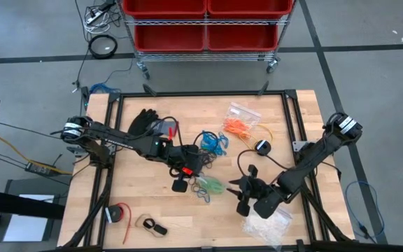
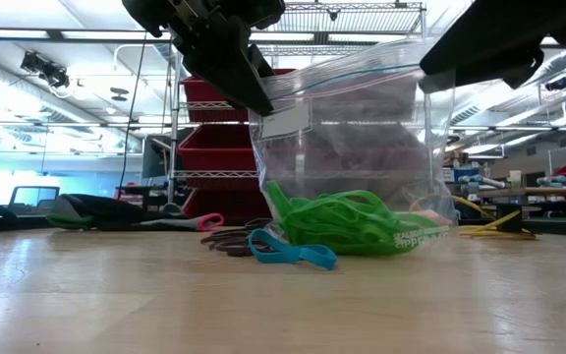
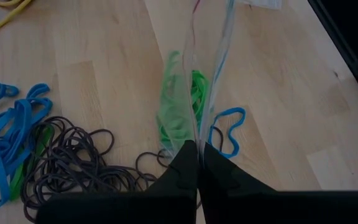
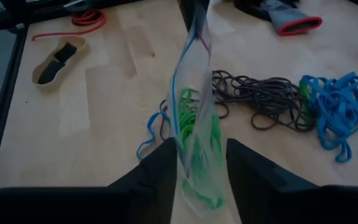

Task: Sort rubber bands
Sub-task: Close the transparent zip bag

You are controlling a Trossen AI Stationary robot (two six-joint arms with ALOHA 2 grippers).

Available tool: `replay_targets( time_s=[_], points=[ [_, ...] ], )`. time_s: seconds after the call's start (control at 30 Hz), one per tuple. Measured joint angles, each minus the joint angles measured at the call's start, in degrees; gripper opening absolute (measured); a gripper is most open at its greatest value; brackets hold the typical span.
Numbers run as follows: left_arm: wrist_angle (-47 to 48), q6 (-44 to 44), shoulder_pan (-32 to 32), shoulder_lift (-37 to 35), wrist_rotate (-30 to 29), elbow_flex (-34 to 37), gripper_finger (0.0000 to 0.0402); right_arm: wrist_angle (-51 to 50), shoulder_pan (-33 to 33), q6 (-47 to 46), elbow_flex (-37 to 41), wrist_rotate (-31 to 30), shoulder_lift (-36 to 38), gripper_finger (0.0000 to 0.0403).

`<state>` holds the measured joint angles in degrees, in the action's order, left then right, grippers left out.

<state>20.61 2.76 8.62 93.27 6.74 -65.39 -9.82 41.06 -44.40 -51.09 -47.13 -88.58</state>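
Bag [image 2: 362, 147] of green rubber bands [image 2: 347, 221] upright | left gripper [image 3: 197, 155] pinching its edge | right gripper [image 4: 201, 163] parted astride it

You are in a big workshop or robot lab. The floor [image 1: 33, 42] is bare grey concrete with dark lines across it. Just past the far edge of the wooden table [image 1: 145, 210] stands a metal rack on wheels [image 1: 205, 35] full of red bins [image 1: 166, 8]. Cables and a power strip [image 1: 98, 15] lie on the floor near the rack. Looking level across the table, you see long ceiling lights [image 2: 28, 25], more shelves and work benches with tools [image 2: 558, 182] far behind.
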Motion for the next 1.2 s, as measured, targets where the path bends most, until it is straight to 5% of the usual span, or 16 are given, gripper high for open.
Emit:
replay_targets(
  time_s=[0.43,1.2],
  points=[
    [-0.01,-0.02,0.00,0.00,0.01,0.00,0.0008,-0.09,-0.76,2.11,0.00,0.22,-0.02,0.0007],
    [-3.33,-0.02,0.00,0.02,-0.02,0.00,0.0008,-0.04,-1.48,3.01,0.00,0.24,-0.02,0.0000]
  ],
)
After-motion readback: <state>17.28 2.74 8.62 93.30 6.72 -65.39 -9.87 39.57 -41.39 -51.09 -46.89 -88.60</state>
